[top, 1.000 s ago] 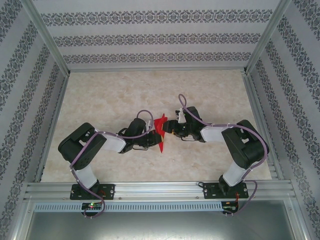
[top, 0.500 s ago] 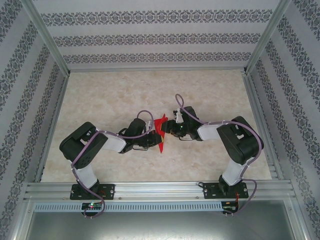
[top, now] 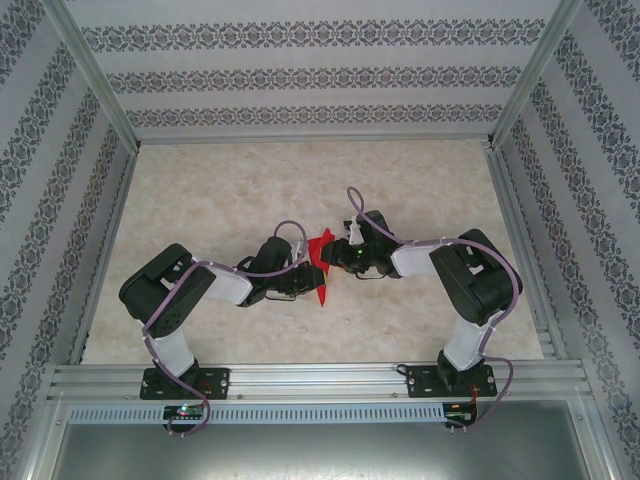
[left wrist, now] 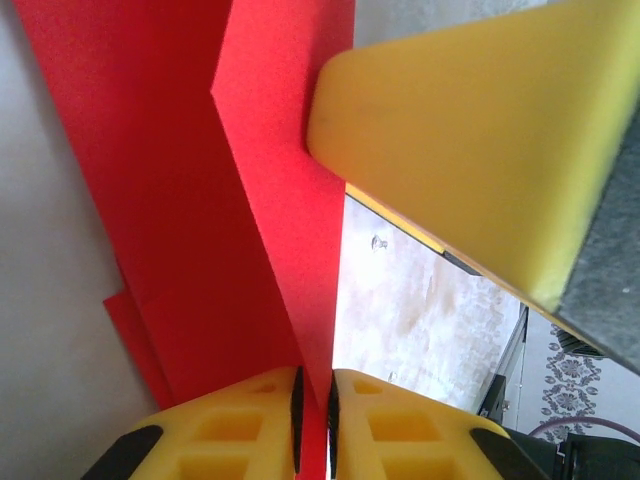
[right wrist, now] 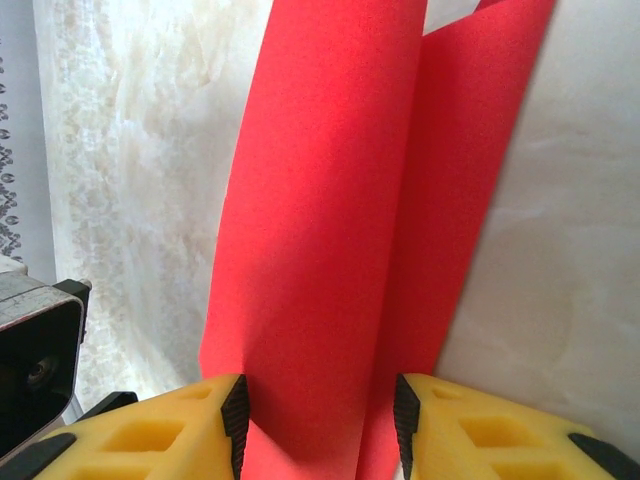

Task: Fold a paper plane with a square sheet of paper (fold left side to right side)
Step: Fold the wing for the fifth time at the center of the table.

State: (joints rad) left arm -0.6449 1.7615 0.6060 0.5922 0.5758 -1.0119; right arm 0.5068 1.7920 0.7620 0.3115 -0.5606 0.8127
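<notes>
In the middle of the tabletop [top: 200, 190], the left pincer [left wrist: 315, 385] pinches the red paper [left wrist: 190, 200]. The right pincer [right wrist: 320, 392] is open around its bent part.

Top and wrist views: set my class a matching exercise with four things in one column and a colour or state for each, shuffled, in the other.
Things
1. paper
2. left fingers
3. right fingers
4. table

Colour or state
A. pale, marbled
B. apart, with a bulging fold of paper between them
C. bright red
D. nearly together, pinching the paper

Pairs: 1-C, 2-D, 3-B, 4-A
</notes>
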